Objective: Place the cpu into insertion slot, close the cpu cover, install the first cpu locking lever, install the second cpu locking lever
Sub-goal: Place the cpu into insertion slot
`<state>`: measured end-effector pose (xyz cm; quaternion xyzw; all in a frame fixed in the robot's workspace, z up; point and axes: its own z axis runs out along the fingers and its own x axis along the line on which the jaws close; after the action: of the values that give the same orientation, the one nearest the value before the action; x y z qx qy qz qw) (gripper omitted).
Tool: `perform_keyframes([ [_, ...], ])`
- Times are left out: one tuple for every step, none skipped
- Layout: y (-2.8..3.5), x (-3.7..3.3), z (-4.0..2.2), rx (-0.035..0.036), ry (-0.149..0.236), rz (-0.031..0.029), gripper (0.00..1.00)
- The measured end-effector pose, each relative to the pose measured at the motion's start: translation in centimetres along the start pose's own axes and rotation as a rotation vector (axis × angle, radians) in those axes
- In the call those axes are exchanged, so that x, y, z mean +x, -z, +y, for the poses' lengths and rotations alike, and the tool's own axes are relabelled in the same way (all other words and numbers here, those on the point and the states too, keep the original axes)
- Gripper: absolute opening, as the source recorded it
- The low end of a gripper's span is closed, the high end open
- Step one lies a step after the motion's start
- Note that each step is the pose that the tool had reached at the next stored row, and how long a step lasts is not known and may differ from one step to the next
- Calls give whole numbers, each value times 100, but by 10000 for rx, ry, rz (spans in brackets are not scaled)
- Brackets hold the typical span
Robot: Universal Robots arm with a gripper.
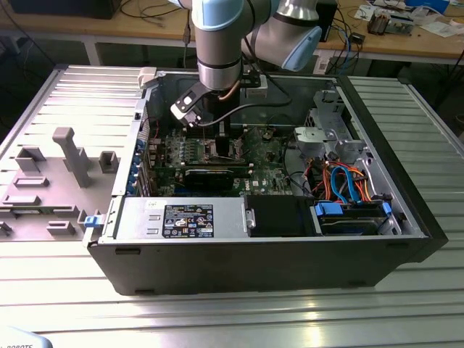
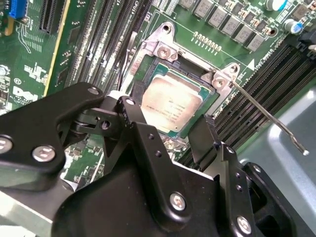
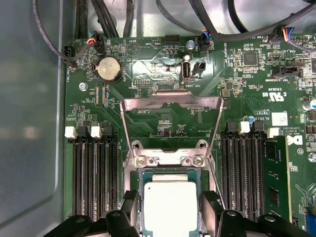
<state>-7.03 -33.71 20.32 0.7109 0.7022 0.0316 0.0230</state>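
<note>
Stretching across the exterior view, a ribbed metal table (image 1: 239, 319) carries everything, with wooden benches (image 1: 145, 25) strewn with cables behind it at twelve o'clock. Toward nine o'clock a grey tray (image 1: 43, 196) of moulded blocks lies flat on the table, just beside an open computer case (image 1: 254, 268) at the centre.

Inside the case, a silver box (image 1: 181, 217) with a dark label sits along the wall at about seven o'clock. The green board (image 1: 268, 156) lies flat on the case floor behind it, crossed by a long black card (image 1: 210, 176). Blue and orange cables (image 1: 348, 181) bunch over a drive bay at three o'clock. The robot arm (image 1: 217, 36) comes down from twelve o'clock, and its gripper (image 1: 223, 148) reaches the board at the middle of the case.

In both wrist views the cpu (image 3: 170, 197) (image 2: 173, 98) lies flat in the insertion slot (image 3: 168, 157) (image 2: 165, 49), its pale metal top facing up. The gripper (image 3: 170, 207) (image 2: 170, 118) stands spread, with its black fingers (image 3: 210, 207) just beside two opposite edges of the chip and not clamping it.

In the first wrist view the cpu cover (image 3: 170, 100) is swung back off the slot over the bare board, hinged at the slot's rim. In the second wrist view a thin lever (image 2: 269, 116) runs out from a corner of the slot, raised clear of the board.
</note>
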Motion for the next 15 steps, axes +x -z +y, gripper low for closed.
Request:
perform_keyframes([
  [11, 0, 1, 16, 0, 0, 63],
  [22, 0, 3, 37, 2, 0, 63],
  [51, 1, 6, 98, 0, 1, 63],
  [84, 1, 9, 173, -1, -1, 62],
  [119, 1, 13, 261, -1, -2, 55],
  [152, 2, 19, 359, -2, -4, 49],
  [176, 3, 27, 482, -5, -3, 43],
  [177, 3, 32, 521, -6, -3, 36],
  [177, 2, 44, 550, -6, -5, 31],
  [176, 2, 67, 556, -6, -6, 18],
  [174, 3, 83, 556, -5, -13, 18],
  [173, 3, 99, 556, -4, -23, 13],
  [173, 3, 100, 555, -3, -24, 11],
  [173, 3, 100, 556, -2, -24, 11],
  [173, 3, 100, 556, -1, -25, 11],
])
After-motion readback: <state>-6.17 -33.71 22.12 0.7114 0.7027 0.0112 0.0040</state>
